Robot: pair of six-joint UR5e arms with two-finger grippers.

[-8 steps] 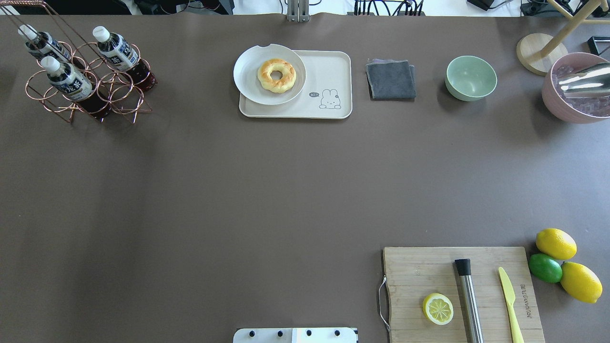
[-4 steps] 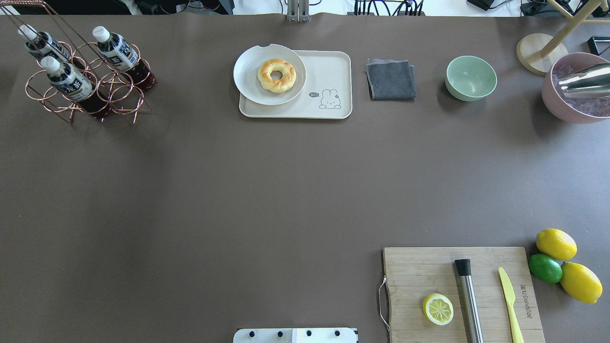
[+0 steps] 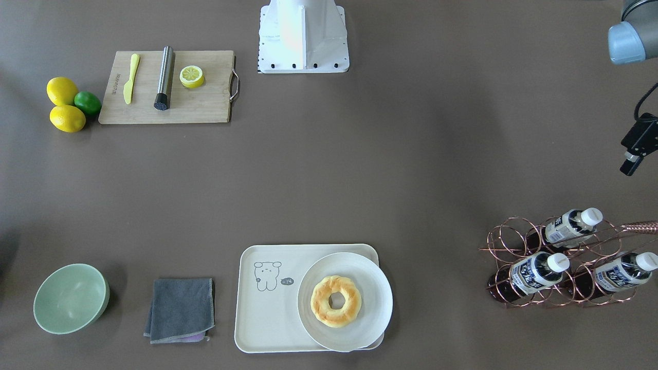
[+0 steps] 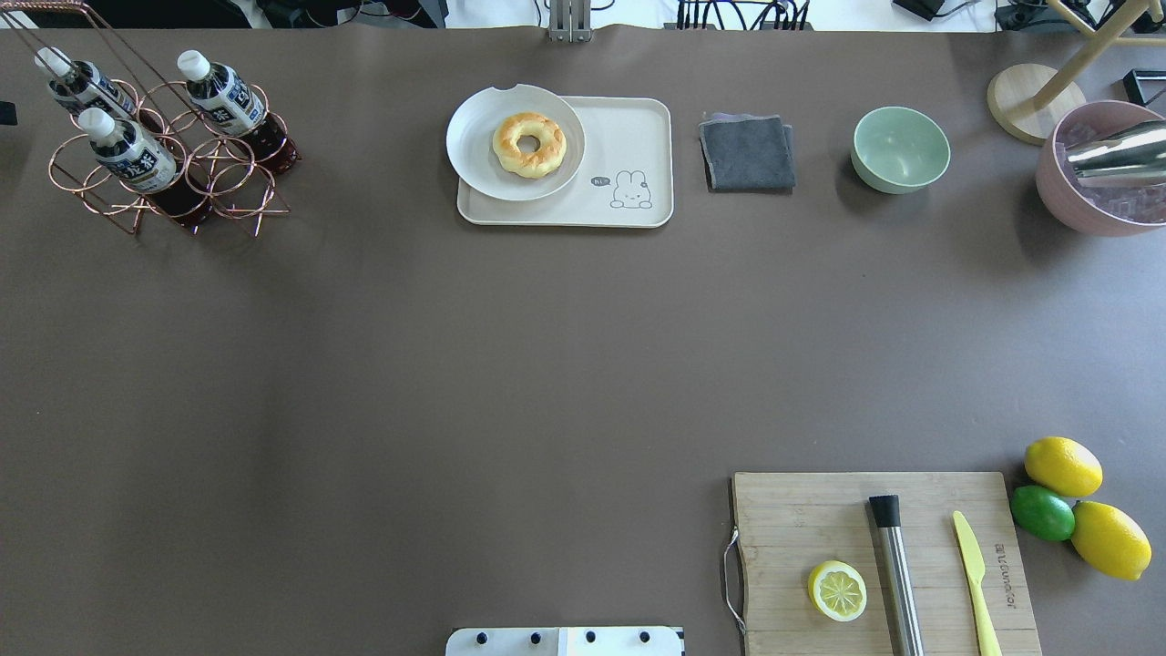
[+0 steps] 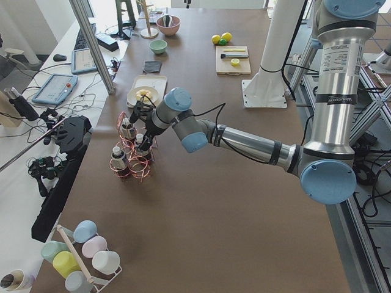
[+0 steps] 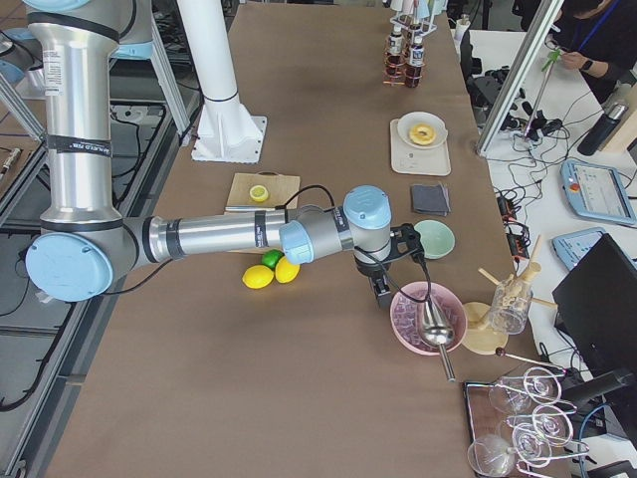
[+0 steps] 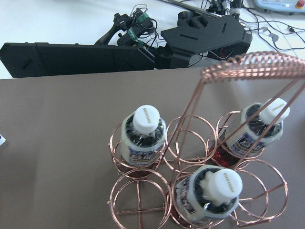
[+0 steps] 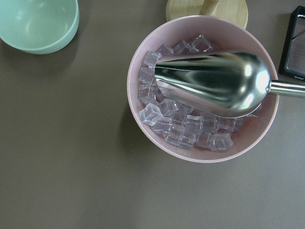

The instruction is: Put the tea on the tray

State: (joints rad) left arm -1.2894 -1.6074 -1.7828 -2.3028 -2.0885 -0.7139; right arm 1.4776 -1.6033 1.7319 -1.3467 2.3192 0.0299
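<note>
A dark tip of the left arm (image 4: 5, 113) has edged in at the overhead view's left border, beside the copper bottle rack (image 4: 223, 173); a moment ago only worktop (image 4: 455, 364) showed there.

Silver tubes (image 5: 244, 142) with pale-blue joint caps (image 5: 328, 182), black cables (image 3: 637, 105) and printed labels (image 5: 335, 61), on a white base (image 3: 303, 36) with black screws (image 3: 294, 66).

Tea bottles (image 4: 137, 155) stand in the rack (image 4: 223, 182), left of the tray (image 4: 629, 137).
</note>
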